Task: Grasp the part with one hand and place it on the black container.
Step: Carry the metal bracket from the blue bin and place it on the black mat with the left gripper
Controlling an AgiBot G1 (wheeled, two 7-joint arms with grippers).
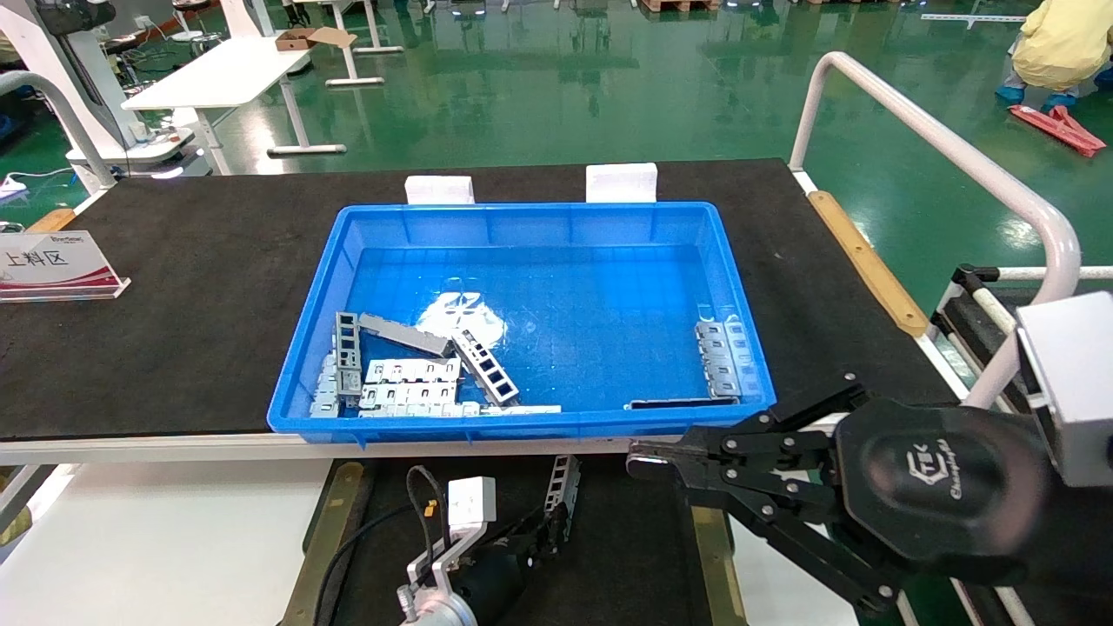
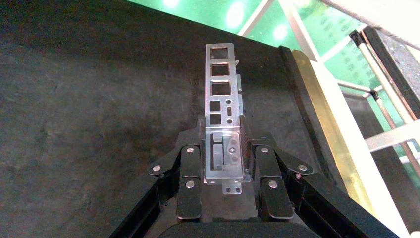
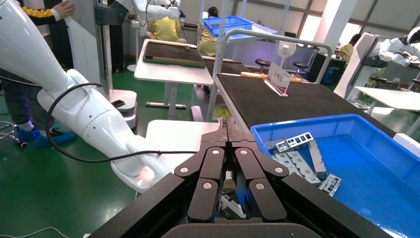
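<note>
My left gripper [image 1: 549, 520] is shut on the part [image 1: 563, 487], a silver ladder-like bracket with rectangular cut-outs. In the left wrist view the part [image 2: 222, 89] sticks out past the fingers [image 2: 256, 144], and the gripper [image 2: 225, 146] grips its near end. The part sits low over the black container [image 1: 626, 556], a matte-black surface [image 2: 99, 124] between brownish-gold strips [image 1: 329, 530]. I cannot tell whether the part touches it. My right gripper [image 1: 648, 465] is shut and empty beside the bin's front right corner; it also shows in the right wrist view [image 3: 227, 131].
The blue bin [image 1: 522, 424] stands on the black table mat [image 1: 191, 304] just beyond the container. It holds several more brackets at front left [image 1: 409, 382] and right [image 1: 722, 356]. A sign [image 1: 52, 265] stands far left. A white rail [image 1: 939, 139] runs along the right.
</note>
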